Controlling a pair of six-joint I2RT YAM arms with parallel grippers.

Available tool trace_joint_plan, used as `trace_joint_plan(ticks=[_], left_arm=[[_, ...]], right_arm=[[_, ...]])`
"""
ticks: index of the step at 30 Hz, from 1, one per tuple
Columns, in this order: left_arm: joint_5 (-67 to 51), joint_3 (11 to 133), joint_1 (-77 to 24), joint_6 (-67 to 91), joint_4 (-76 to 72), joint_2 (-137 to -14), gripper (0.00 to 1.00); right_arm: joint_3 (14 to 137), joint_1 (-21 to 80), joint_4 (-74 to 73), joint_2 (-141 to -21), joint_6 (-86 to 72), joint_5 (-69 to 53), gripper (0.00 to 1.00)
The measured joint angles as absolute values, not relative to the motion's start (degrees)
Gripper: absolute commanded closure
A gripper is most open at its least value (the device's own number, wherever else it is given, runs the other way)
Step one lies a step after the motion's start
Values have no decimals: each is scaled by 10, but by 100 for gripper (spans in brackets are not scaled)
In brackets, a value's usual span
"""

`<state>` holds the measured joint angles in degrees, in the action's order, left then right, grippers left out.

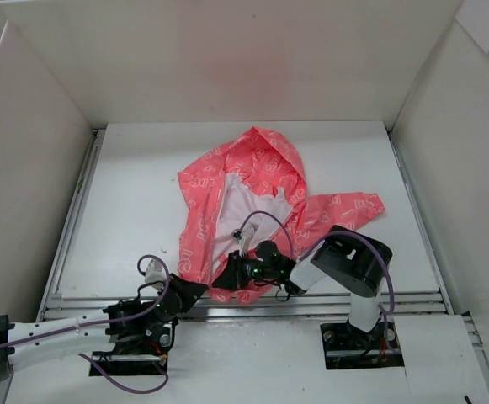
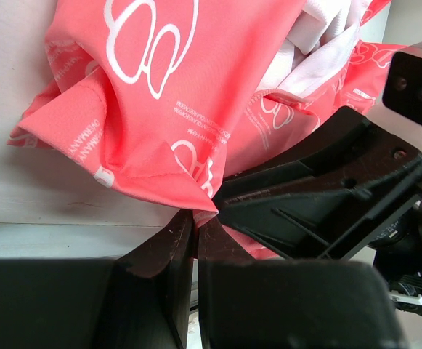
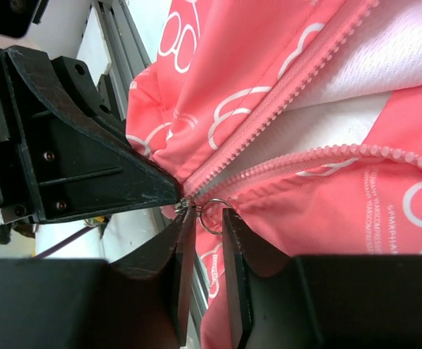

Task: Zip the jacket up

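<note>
Right wrist view: right gripper (image 3: 205, 218), narrowly open, straddles zipper pull (image 3: 212, 216); left gripper (image 2: 195, 219), shut, pins jacket (image 2: 145, 109) hem. Off-centre closing could miss the pull.

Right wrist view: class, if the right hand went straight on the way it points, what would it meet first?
The zipper pull ring, close before the right hand; beyond it probably the jacket, though depth is unclear.

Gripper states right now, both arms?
Left gripper: closed, pinching the hem of the jacket.
Right gripper: narrowly open, fingertips either side of the zipper pull; no firm grip visible.
</note>
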<state>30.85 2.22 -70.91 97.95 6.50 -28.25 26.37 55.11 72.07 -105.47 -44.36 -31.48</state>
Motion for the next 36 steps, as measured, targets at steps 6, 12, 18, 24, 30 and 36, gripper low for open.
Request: trace_joint_plan(ticks=[6,12,18,24,30,36], left_arm=[[308,22,-709,980,65,-282,100],[309,22,-709,980,65,-282,100],[309,22,-709,980,65,-282,100],[311,22,-709,977,70,-282,100],[311,22,-709,977,70,-282,100],[311,22,-709,978,73,-270,100]], right_arm=[[266,550,726,-1074,-459,-316,65],[269,552,700,-1054,-444,-312,55],[286,552,694,-1063,-444,-322,51],[305,550,715,-1087,-449,-350,48],[304,545,730,-1096,-457,-369,50],[298,545,732,-1096,-463,-392,50]])
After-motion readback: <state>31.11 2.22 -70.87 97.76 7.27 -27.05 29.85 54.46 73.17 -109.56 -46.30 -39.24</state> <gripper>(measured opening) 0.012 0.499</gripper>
